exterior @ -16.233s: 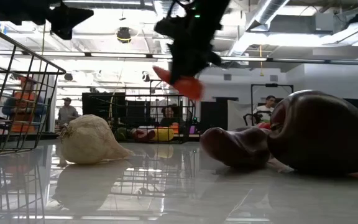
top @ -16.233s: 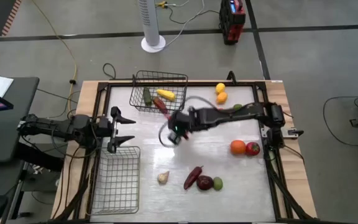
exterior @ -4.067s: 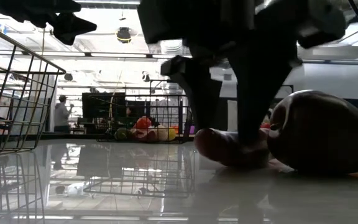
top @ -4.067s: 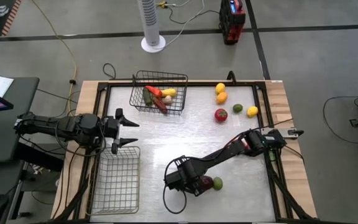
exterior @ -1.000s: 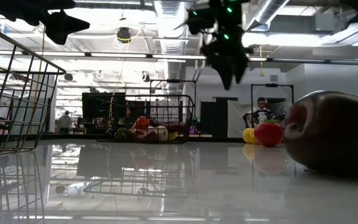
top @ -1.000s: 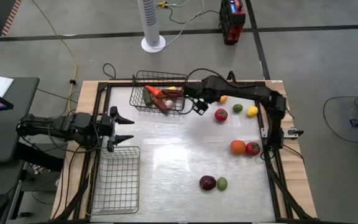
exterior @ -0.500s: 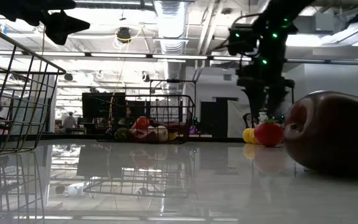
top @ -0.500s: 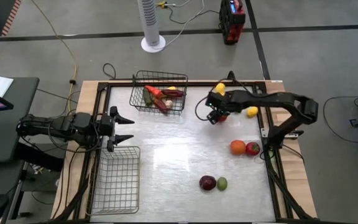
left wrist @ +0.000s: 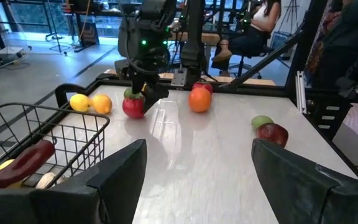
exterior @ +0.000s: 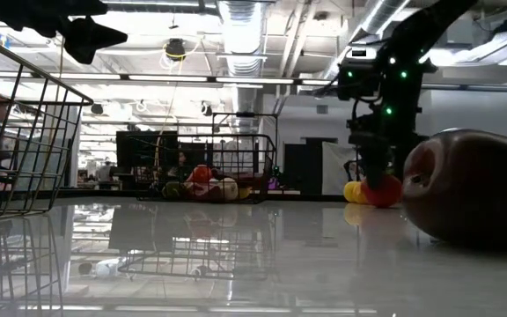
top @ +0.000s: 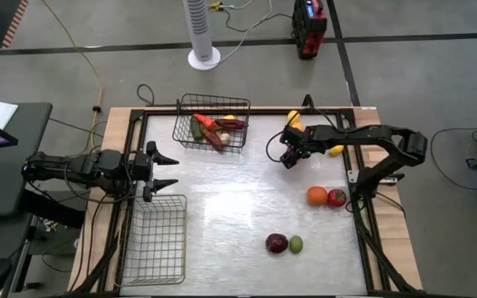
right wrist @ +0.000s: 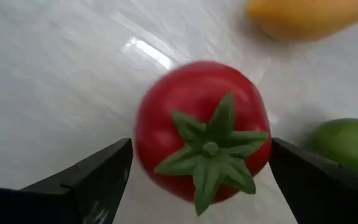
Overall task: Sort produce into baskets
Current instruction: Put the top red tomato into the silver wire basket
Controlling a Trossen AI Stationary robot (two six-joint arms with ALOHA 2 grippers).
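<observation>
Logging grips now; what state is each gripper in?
Left gripper: open, holding nothing, by the near basket.
Right gripper: open, fingers either side of a tomato, not gripping.

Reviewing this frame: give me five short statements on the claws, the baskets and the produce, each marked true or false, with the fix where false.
1. The right claw is open, straddling a red tomato on the table. True.
2. The basket nearest the left arm holds a pile of produce. False: it shows no produce; the produce lies in the far basket.
3. The left claw holds an orange. False: it is open and holds nothing, waiting near the table's left edge.
4. A dark red fruit and a green one lie side by side on the table. True.
5. The orange sits inside a basket. False: it lies on the table beside another tomato.
</observation>
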